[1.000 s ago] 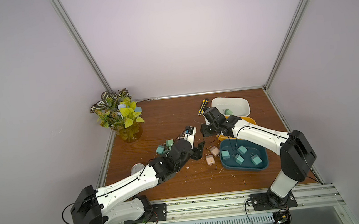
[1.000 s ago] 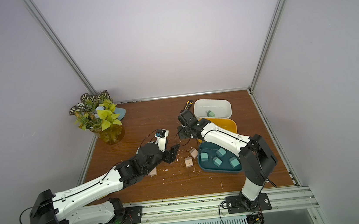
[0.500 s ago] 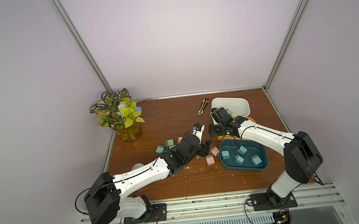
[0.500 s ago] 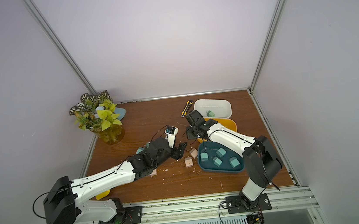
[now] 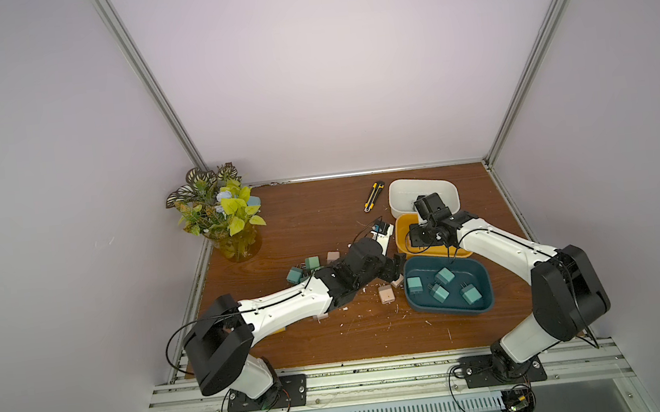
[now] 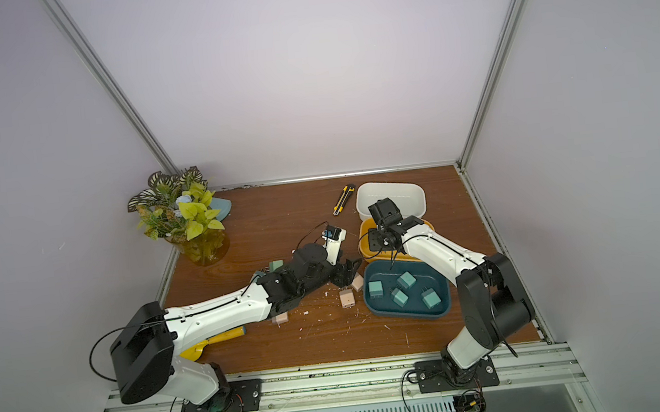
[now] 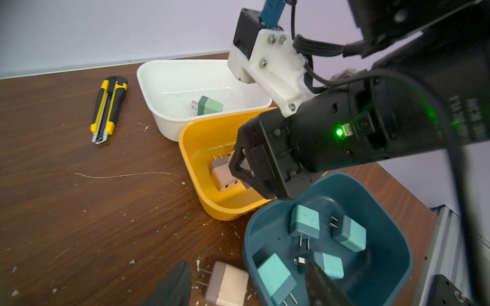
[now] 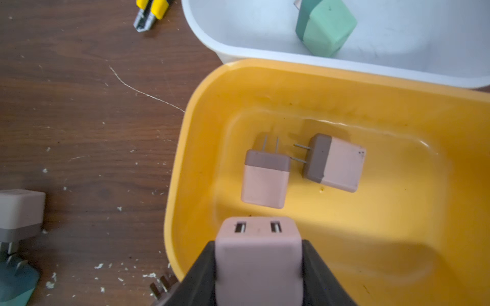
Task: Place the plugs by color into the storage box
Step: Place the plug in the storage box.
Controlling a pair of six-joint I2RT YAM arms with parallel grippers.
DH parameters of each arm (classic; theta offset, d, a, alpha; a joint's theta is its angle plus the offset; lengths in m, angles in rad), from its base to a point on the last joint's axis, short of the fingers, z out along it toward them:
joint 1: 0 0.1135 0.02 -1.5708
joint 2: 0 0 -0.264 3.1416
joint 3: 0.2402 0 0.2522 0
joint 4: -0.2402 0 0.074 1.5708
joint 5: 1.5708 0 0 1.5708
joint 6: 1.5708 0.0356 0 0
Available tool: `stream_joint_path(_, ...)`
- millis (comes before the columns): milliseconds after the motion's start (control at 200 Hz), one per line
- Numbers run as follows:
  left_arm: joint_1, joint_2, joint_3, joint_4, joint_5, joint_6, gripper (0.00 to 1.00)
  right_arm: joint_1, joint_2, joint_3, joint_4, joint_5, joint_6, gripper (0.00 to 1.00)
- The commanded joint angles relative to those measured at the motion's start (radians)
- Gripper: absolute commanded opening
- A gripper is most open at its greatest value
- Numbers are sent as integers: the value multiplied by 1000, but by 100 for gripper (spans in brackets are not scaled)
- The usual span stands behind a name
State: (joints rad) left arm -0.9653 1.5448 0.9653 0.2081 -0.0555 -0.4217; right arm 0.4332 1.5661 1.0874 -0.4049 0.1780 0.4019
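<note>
Right pincer [image 8: 258, 249]: pinching pink plug [image 8: 258, 265] just inside left rim of yellow bin [image 8: 318, 69]. Risk: clipping rim on release, bouncing onto counter [image 8: 79, 106]. Left pincer [image 7: 246, 265]: spread well above loose plug [image 7: 228, 284] beside teal bin [image 7: 384, 278]. Risk: snagging bin wall on lowering.

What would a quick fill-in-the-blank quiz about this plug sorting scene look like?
1. The right gripper is shut on a held plug whose colour is ____.
2. Lying in the yellow bin below it are ____ loose plugs.
3. The white bin contains a single plug, mint ____ in colour.
4. The dark teal bin contains ____ teal plugs.

Missing words: pink; two; green; four.
</note>
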Motion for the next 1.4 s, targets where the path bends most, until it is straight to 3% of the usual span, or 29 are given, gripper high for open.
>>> stream_joint_path(0,11,44,53,37,61,-16,69,-29,-55,-2,0,11,-24,30)
stream_joint_path(440,11,205,192,68,209,-38,67,-184,-93,-59,-18,51,-83,31)
stream_joint_path(610,11,250,228,62,241,-52,67,-239,-98,-87,1,32,-93,37)
stream_joint_path(971,11,278,262,42,249,-45,67,-260,-112,-97,8,19,-81,59)
stream_joint_path(1396,11,218,223,46,255,-59,67,-259,-216,-119,-3,-50,-47,57)
